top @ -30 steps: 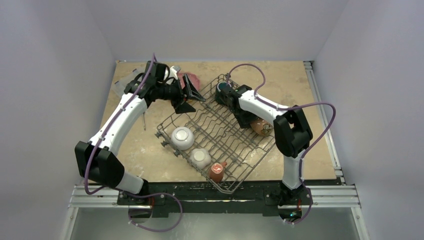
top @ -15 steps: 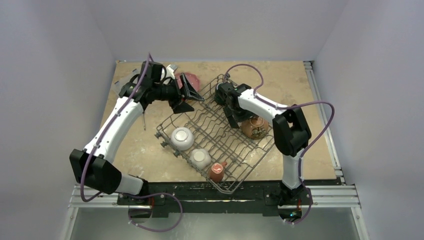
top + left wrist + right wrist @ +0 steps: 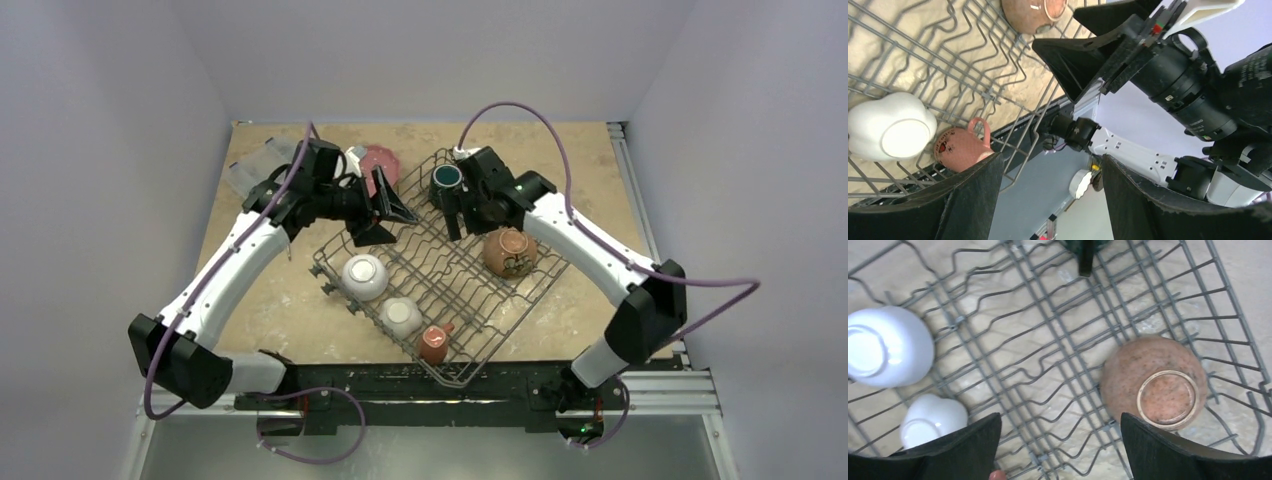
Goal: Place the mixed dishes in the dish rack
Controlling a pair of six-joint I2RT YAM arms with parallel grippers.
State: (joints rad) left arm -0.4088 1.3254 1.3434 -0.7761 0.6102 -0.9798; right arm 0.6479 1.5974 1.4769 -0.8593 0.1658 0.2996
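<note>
The grey wire dish rack lies diagonally across the table. In it are a white bowl, a small bowl and a red-and-white mug along the near-left side. A brown bowl sits upside down at the right, and a dark teal mug at the far corner. A pink plate lies behind the rack. My left gripper is open and empty over the rack's far-left edge. My right gripper is open and empty above the rack, between the teal mug and the brown bowl.
A clear plastic box lies at the far left of the table. A screwdriver lies under my left arm. The left wrist view shows the right gripper close ahead, and the red-and-white mug below.
My right arm swung its elbow out to the right and its gripper rose clear of the brown bowl, which now shows whole. My left gripper moved a little towards the near side.
</note>
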